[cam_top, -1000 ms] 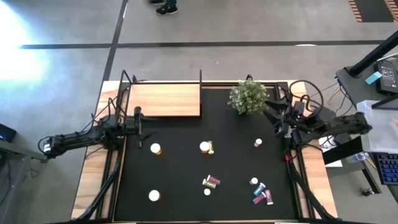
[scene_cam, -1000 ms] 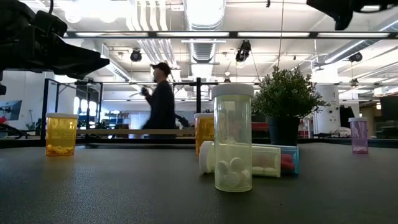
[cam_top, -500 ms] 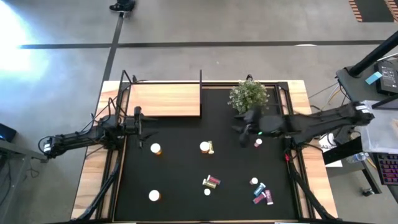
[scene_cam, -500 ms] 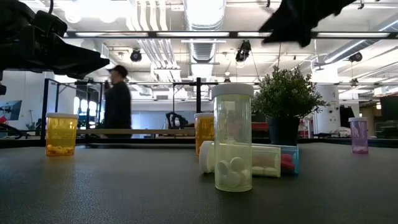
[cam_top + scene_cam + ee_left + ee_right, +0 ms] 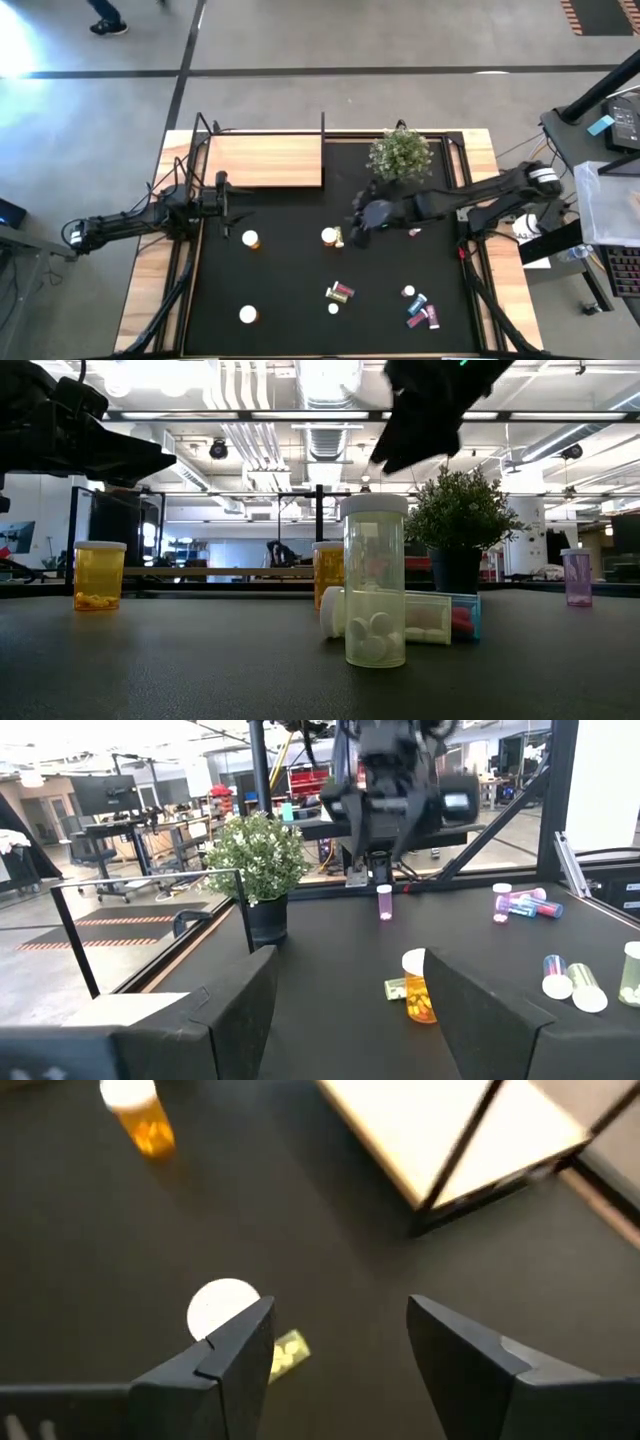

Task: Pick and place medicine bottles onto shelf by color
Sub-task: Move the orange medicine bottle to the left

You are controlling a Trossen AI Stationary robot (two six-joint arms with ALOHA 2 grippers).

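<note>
Seen from above, a black mat (image 5: 300, 290) covers the wooden worktop (image 5: 145, 300), with the light-wood shelf (image 5: 265, 160) at its 11 o'clock corner and a small green plant (image 5: 399, 155) at 1 o'clock. The right gripper (image 5: 358, 225) reaches over mid-mat, just beside an orange white-capped bottle (image 5: 331, 237). Another orange bottle (image 5: 249, 239) stands at 9 o'clock, a third (image 5: 247, 314) at 7 o'clock, and a pink bottle (image 5: 415, 230) stands at 3 o'clock. Coloured bottles (image 5: 418, 308) cluster at 5 o'clock. The left gripper (image 5: 228, 193) waits at the mat's left edge, just below the shelf.

At worktop level, a clear bottle of white pills (image 5: 374, 582) stands foremost, with a capped one lying behind it. An amber bottle (image 5: 99, 574) stands at left and a purple bottle (image 5: 577, 577) at right, under bright ceiling lights in an open workshop.

From the left wrist, its fingers (image 5: 240, 1010) stand apart, framing the orange bottle (image 5: 417, 986) and the opposite arm (image 5: 392, 775) beyond it, with desks and monitors behind.

From the right wrist, its fingers (image 5: 235, 1355) stand apart above the white cap (image 5: 222, 1306), with the shelf corner (image 5: 450, 1130) beyond.
</note>
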